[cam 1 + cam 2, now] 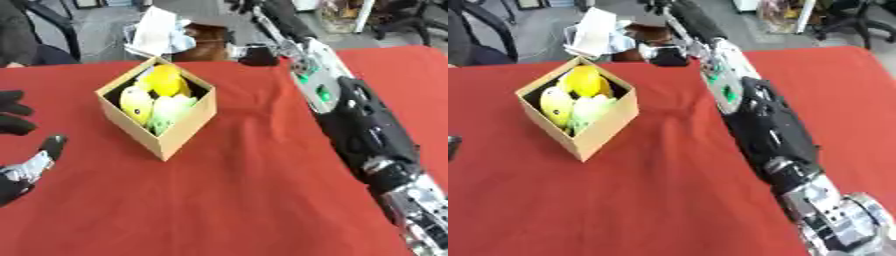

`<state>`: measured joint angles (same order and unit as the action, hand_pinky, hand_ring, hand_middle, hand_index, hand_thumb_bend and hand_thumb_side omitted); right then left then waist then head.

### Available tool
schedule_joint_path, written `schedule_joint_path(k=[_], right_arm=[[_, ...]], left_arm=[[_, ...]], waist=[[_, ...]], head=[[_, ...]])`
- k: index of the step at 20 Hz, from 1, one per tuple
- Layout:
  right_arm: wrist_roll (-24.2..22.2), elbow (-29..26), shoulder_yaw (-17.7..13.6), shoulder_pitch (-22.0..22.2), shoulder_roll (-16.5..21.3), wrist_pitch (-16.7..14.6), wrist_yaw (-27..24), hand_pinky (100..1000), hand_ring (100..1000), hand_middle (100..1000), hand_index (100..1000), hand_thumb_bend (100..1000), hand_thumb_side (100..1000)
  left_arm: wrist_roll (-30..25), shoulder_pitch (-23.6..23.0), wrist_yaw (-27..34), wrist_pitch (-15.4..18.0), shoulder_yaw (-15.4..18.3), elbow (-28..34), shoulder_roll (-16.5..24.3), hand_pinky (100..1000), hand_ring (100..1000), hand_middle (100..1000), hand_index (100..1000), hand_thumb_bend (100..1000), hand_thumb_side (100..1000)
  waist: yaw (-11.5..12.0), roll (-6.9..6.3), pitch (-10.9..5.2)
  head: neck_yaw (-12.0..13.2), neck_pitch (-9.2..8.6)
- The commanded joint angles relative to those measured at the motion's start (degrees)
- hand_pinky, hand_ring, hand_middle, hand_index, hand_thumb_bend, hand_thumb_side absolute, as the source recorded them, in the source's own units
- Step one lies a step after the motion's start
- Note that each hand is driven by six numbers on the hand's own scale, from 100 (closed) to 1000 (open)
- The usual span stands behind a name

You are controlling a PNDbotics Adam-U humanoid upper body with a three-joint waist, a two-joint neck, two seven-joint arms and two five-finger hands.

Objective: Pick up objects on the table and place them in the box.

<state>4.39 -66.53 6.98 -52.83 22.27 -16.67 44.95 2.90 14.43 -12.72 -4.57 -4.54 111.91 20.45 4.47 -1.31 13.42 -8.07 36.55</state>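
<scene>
Your left hand (22,167) sits at the near left edge of the red tablecloth (245,200), fingers loose and spread, holding nothing; a dark fingertip points up and away from you. It shows mainly in the left eye view; the right eye view catches only a sliver of it at the left border.

Your right arm (763,125) stretches from the near right corner across the cloth toward the far edge of the table. Your right hand (667,54) lies at that far edge, just past the cloth's border, dark and blurred; I cannot tell whether its fingers are curled or straight.

The box (162,135), an open cardboard one, stands on the cloth between your two hands, left of the right arm and well apart from both hands, turned so one corner faces you. Inside it lie yellow objects (166,80) and a pale green one (173,110), packed close together and touching. The right hand is beyond the box, to its far right.
</scene>
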Motion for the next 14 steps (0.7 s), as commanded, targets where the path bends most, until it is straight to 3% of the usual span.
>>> schedule_joint_path(k=[1,4,7,8,14], right_arm=[[2.92,-6.20,0.46,1.68,3.24,0.55,-3.43,604,741,722,916,100,373],[5.08,-10.68,-0.31,5.59,4.25,2.16,-6.19,628,747,706,917,100,406],[5.08,-15.24,-2.62,10.08,2.13,4.43,-9.00,633,754,711,914,100,393],[4.63,-16.66,-3.39,11.51,1.50,5.27,-9.88,632,755,711,910,100,425],[2.46,-23.55,-6.50,20.46,-2.60,10.75,-15.40,628,754,698,876,100,413]], left_arm=[[1.05,0.05,0.05,0.22,0.84,0.16,0.28,631,586,598,796,504,291],[2.28,-0.82,0.36,0.25,1.46,-0.17,-0.07,627,588,599,793,517,302],[4.44,-1.57,1.27,0.47,2.30,-0.30,-1.12,627,590,601,788,520,306],[5.06,-1.80,1.52,0.62,2.27,-0.38,-1.30,628,591,602,787,520,310],[6.83,-3.41,2.63,1.80,1.70,-1.25,-2.48,627,591,602,786,520,323]], waist=[[0.02,0.80,-1.32],[-1.61,0.68,-1.10],[-3.87,0.31,-0.63],[-4.39,0.22,-0.51],[-5.70,0.00,-0.43]], head=[[0.92,-0.38],[2.74,-0.03],[5.07,0.46],[5.52,0.69],[6.46,2.54]])
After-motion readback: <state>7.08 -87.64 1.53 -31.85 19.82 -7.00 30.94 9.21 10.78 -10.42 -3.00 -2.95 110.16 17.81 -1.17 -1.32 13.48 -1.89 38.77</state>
